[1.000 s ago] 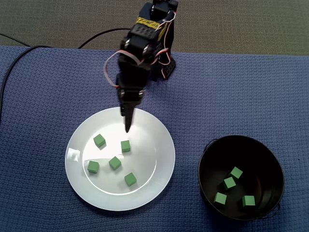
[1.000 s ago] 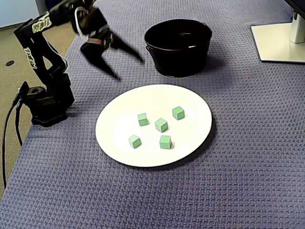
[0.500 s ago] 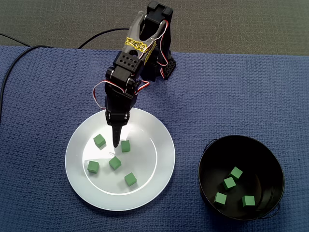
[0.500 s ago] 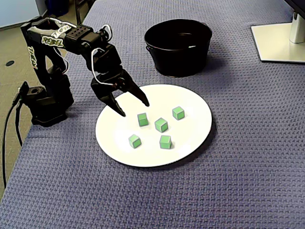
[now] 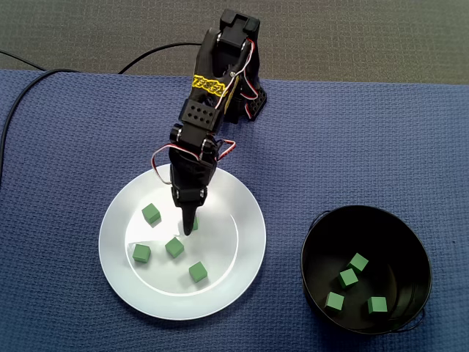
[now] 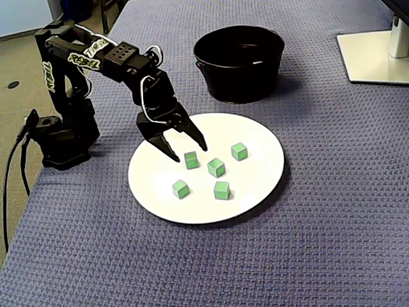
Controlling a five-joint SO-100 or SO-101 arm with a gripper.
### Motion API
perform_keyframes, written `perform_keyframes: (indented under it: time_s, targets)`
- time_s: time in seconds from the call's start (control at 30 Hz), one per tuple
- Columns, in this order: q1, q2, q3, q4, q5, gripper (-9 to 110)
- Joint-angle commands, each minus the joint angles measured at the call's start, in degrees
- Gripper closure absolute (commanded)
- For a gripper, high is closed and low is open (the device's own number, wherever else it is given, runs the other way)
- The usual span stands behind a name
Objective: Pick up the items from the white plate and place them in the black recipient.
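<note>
Several green cubes lie on the white plate [image 5: 236, 246] [image 6: 259, 174]. My gripper [image 5: 190, 227] [image 6: 189, 152] is open and low over the plate, with one fingertip on each side of the nearest cube [image 6: 191, 160]. That cube [image 5: 194, 222] is mostly hidden behind the fingers in one fixed view. I cannot tell whether the fingers touch it. Other cubes [image 5: 151, 213] [image 5: 174, 247] [image 6: 216, 167] lie free nearby. The black bowl [image 5: 364, 209] [image 6: 239, 77] holds several green cubes [image 5: 349, 278].
The arm's base [image 5: 249, 103] [image 6: 61, 137] stands at the edge of the blue mat beside the plate. A black cable [image 5: 22, 81] [image 6: 9, 185] trails off the mat. A white monitor foot [image 6: 377, 54] sits beyond the bowl.
The open gripper has come almost straight down over the plate, until its fingers straddle one cube. No cube has moved.
</note>
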Motion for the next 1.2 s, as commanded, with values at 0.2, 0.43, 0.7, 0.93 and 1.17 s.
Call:
perform_keyframes:
  time_s: [0.2, 0.43, 0.7, 0.93, 1.17]
  targets:
    - [-0.79, -1.85, 0.53, -4.92, 1.32, 86]
    - [-1.32, -3.52, 0.7, -5.98, 2.37, 88]
    - [-2.29, -3.6, 1.14, -6.24, 3.43, 97]
    - [-1.85, 0.62, -0.35, -2.9, 3.87, 102]
    - [-0.97, 30.32, -18.46, 8.79, 7.56, 102]
